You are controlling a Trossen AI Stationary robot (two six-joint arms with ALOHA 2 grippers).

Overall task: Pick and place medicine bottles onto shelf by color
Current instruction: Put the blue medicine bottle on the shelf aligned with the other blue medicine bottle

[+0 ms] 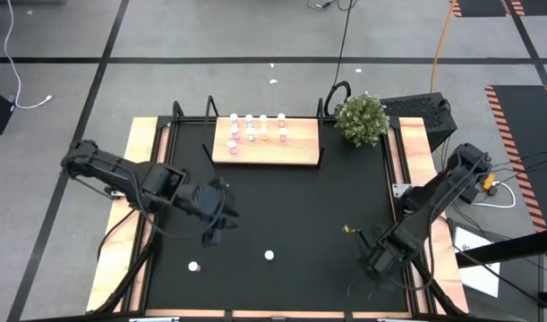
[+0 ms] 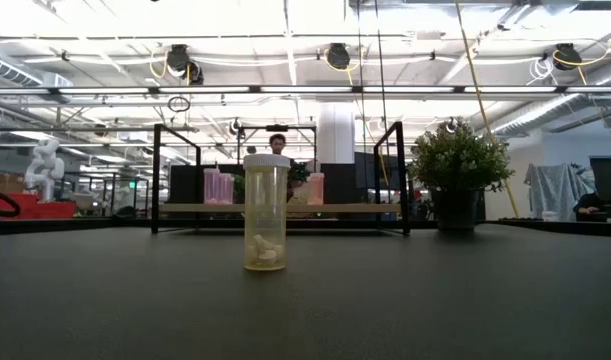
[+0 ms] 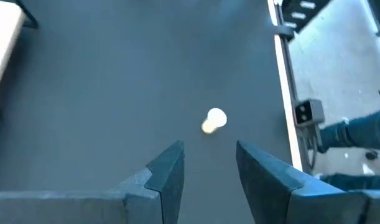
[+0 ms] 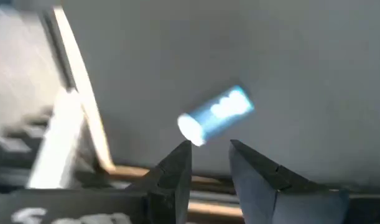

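Observation:
The light-wood shelf (image 1: 266,150) stands at the table's far side, with several small white-capped bottles upright on it (image 1: 257,128). A yellow bottle (image 2: 265,212) stands upright on the black table near its front middle (image 1: 269,256). A pink bottle (image 1: 193,266) stands to its left. A blue bottle (image 4: 216,114) lies on its side near the table's right edge. My left gripper (image 1: 221,228) hovers open above the table, left of the yellow bottle (image 3: 213,120). My right gripper (image 1: 373,261) points down, open, its fingertips just short of the blue bottle.
A potted plant (image 1: 361,118) stands at the shelf's right end. A small yellowish piece is on my right gripper. Wooden strips (image 1: 121,241) run along the table's left and right sides. Black table lies bare between the shelf and the loose bottles.

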